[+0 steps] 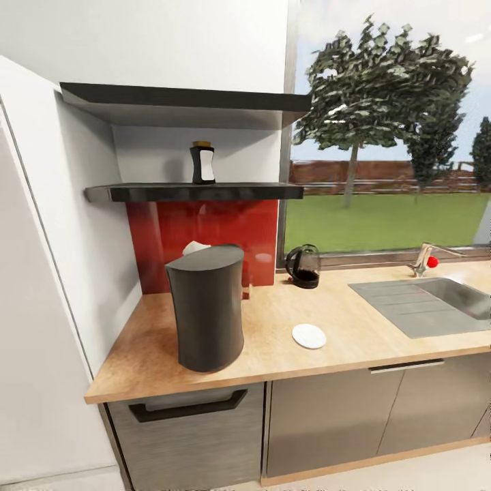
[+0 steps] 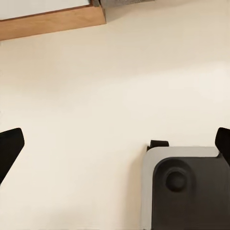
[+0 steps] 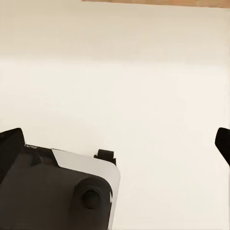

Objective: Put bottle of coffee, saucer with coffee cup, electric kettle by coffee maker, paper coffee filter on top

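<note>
The tall dark grey coffee maker (image 1: 206, 307) stands near the left front of the wooden countertop (image 1: 354, 334). Something white (image 1: 196, 247) peeks out behind its top; I cannot tell what it is. The coffee bottle (image 1: 202, 163), dark with a yellow cap, stands on the black shelf (image 1: 198, 192) above. A black glass kettle (image 1: 303, 266) sits at the back by the window. A white saucer (image 1: 309, 335) lies flat to the right of the coffee maker. My left gripper (image 2: 115, 143) and right gripper (image 3: 117, 146) hang open over the pale floor, holding nothing.
A steel sink (image 1: 436, 303) with a tap (image 1: 424, 259) takes up the counter's right end. A white tall cabinet (image 1: 41, 286) borders the counter on the left. Drawers and cupboard doors (image 1: 341, 409) run below. My base (image 2: 187, 191) shows under the left gripper.
</note>
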Available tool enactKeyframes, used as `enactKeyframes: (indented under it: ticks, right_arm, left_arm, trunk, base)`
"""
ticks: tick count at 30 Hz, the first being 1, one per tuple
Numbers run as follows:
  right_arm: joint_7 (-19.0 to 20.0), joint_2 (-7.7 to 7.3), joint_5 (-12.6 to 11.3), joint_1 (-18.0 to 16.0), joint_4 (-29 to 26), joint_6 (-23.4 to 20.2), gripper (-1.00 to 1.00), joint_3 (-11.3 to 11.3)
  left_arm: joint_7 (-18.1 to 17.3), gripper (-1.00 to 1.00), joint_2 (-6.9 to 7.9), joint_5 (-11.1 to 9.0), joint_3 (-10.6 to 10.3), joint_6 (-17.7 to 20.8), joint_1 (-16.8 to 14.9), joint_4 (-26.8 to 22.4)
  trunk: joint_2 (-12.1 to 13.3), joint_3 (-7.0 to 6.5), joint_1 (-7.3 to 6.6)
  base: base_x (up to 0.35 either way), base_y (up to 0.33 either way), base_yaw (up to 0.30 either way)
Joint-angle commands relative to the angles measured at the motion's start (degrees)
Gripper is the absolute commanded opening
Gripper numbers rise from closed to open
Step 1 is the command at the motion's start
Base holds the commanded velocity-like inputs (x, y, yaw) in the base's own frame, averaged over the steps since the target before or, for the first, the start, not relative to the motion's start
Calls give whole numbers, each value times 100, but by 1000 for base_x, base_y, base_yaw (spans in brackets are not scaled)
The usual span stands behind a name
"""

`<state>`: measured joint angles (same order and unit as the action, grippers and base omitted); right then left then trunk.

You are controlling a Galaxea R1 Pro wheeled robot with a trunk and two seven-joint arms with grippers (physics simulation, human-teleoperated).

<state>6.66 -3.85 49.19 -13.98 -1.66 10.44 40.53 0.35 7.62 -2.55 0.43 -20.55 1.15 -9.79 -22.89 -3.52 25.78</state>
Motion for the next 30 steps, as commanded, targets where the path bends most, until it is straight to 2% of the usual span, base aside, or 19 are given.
enactKeyframes:
  ticks: [1,3,6,8,9,11,12,14,16,19,20,21,24,29,30]
  right_arm:
    - [28,2,18,1,-1,61,100,11]
    - [28,1,-147,1,-2,152,100,-26]
    - [28,-1,-915,1,-7,216,100,-95]
    - [28,-7,-1955,1,-5,235,100,-328]
    - [28,-10,-2247,1,-4,238,100,-418]
    - [28,-13,-3258,1,-2,244,100,-903]
    - [28,-11,-3604,1,-2,245,100,-1170]
    - [28,-4,-3949,1,-1,247,100,-1501]
    - [28,3,-4231,1,-1,247,100,-1772]
    - [28,2,-4470,1,-1,248,100,-1974]
    - [28,-4,-4650,1,-1,248,100,-2121]
    - [28,-10,-4723,1,-1,248,100,-2200]
    - [28,-7,-4818,1,-1,243,100,-2299]
    - [28,66,-4869,1,-1,241,100,-2340]
    - [28,93,-4872,1,-2,240,100,-2340]
  left_arm:
    - [0,100,1,-29,1,-8,-2,-23]
    - [0,100,2,-38,1,-14,-18,-39]
    - [0,100,0,-40,1,-23,-37,-53]
    - [-5,100,-2,-35,1,-26,-54,-75]
    - [-6,100,-1,-33,1,-26,-57,-80]
    - [-8,100,1,-29,1,-37,-65,-120]
    - [-8,100,1,-28,-1,-45,-67,-165]
    - [-10,100,7,-27,-5,-56,-66,-271]
    - [-18,100,15,-36,-2,-101,-64,-438]
    - [-23,100,12,-40,-1,-203,-63,-569]
    - [-25,100,-2,-42,0,-276,-67,-637]
    - [-32,100,-12,-39,0,-304,-68,-685]
    - [-30,100,-26,-29,0,-332,-70,-845]
    - [-27,100,2,-31,4,-381,-71,-1164]
    - [-24,100,14,-38,8,-399,-71,-1435]
  trunk:
    - [-3,1,0]
    - [-3,1,0]
    - [-3,1,0]
    - [-3,1,0]
    - [-3,1,0]
    - [-3,1,0]
    - [-3,1,0]
    - [-3,1,0]
    - [-3,1,0]
    - [-3,1,0]
    - [-3,1,0]
    - [-3,1,0]
    - [-3,1,0]
    - [-3,1,0]
    - [-3,1,0]
  base:
    - [-206,0,0]
    - [-266,0,0]
    - [-305,0,0]
    - [-256,0,0]
    - [-218,0,0]
    - [-142,0,0]
    - [-73,0,0]
    - [-48,0,0]
    - [-20,0,0]
    - [-9,0,0]
    - [-3,0,0]
    - [-9,0,0]
    - [-97,0,0]
    - [-102,0,0]
    - [-23,0,0]
